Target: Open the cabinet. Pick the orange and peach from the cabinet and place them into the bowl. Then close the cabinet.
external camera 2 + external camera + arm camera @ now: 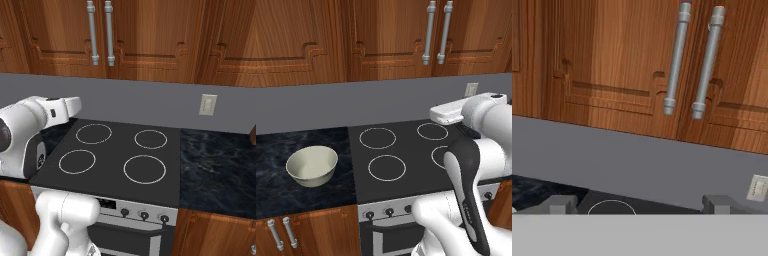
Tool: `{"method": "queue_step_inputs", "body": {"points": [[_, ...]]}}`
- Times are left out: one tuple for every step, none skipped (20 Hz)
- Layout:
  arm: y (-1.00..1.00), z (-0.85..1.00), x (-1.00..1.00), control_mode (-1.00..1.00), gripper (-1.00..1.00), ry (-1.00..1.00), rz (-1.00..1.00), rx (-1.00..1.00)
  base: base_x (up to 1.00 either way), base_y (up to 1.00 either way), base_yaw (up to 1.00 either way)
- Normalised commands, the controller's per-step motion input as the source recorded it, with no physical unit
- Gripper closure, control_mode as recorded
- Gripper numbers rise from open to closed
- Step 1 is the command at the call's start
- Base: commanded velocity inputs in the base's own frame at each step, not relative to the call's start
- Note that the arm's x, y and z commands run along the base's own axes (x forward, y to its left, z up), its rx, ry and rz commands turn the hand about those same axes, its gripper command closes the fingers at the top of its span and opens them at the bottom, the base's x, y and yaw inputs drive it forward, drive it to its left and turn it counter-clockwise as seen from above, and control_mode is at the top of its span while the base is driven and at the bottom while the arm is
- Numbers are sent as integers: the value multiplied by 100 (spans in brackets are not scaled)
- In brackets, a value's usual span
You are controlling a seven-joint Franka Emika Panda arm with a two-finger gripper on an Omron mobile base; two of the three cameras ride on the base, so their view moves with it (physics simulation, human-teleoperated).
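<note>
Countertop bowl [312,165], shut cabinet [662,70] — above open claw [639,204]

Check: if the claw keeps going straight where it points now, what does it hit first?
Probably the grey wall under the cabinet, just below its two closed doors and bar handles. The open claw has nothing nearer ahead, though depth is unclear.

Left base view sits behind-left, looking forward and down over the stove [401,152]. Right base view mirrors it from behind-right. Both share the cooktop and the cabinet [100,35] handles. Hand view sits closer, angled up at those handles and the backsplash.
</note>
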Motion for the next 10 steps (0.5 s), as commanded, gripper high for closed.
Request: {"method": "queue_step_inputs", "body": {"points": [[-1, 34, -35, -100, -100, -37, 0, 0, 0, 0, 0], [-1, 31, -34, -100, -100, -34, 0, 0, 0, 0, 0], [-2, 31, -39, -100, -100, -35, 0, 0, 0, 0, 0], [-2, 31, -41, -100, -100, -36, 0, 0, 0, 0, 0], [0, 26, -39, -100, -100, -33, 0, 0, 0, 0, 0], [0, 19, -34, -100, -100, -28, 0, 0, 0, 0, 0], [0, 4, -18, -100, -100, -18, 0, 0, 0, 0, 0], [0, 0, -3, -100, -100, -9, 0, 0, 0, 0, 0], [0, 0, 0, -100, -100, -6, 0, 0, 0, 0, 0], [0, 0, 0, -100, -100, -8, 0, 0, 0, 0, 0]]}}
